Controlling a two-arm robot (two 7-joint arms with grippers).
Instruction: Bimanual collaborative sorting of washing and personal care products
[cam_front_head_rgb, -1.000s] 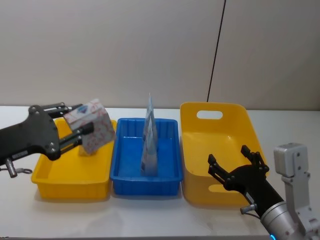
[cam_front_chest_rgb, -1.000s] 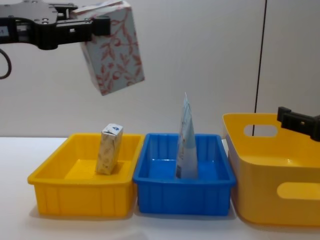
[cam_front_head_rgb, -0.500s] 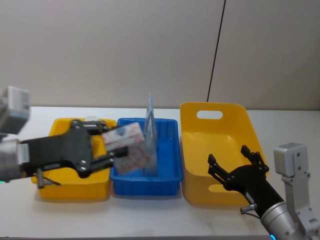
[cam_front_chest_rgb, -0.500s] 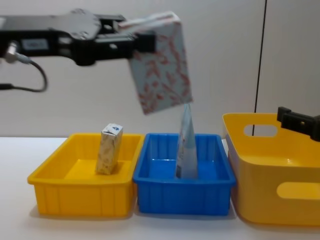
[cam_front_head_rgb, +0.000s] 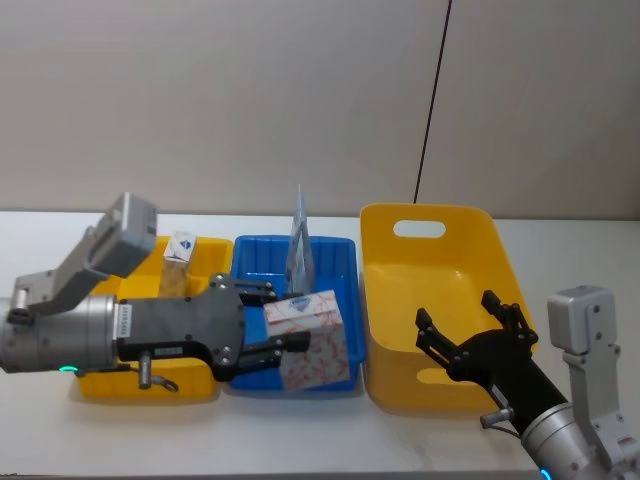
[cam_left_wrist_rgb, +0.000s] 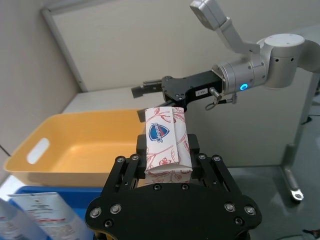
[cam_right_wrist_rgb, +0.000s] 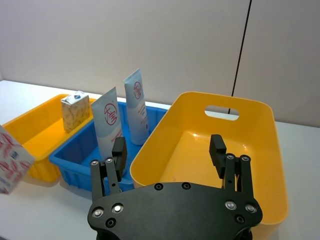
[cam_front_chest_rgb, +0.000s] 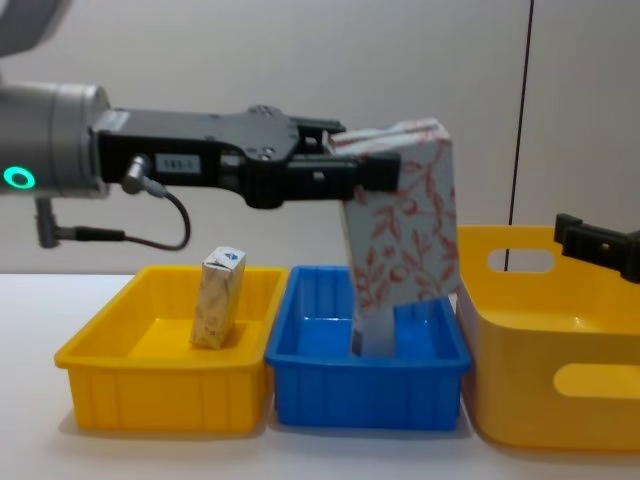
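Above the right end of the blue tray (cam_front_head_rgb: 335, 245), the left gripper (cam_front_head_rgb: 278, 320) clamps the white box with red floral print (cam_front_chest_rgb: 400, 230), long axis roughly upright. Rightward, the right gripper (cam_front_head_rgb: 470, 325) hovers spread wide over the yellow handled bin (cam_front_head_rgb: 455, 255).

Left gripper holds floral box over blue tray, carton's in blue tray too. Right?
No: the chest view shows the carton in the yellow tray. The left gripper does hold the floral box over the blue tray; the right gripper is open at the bin.
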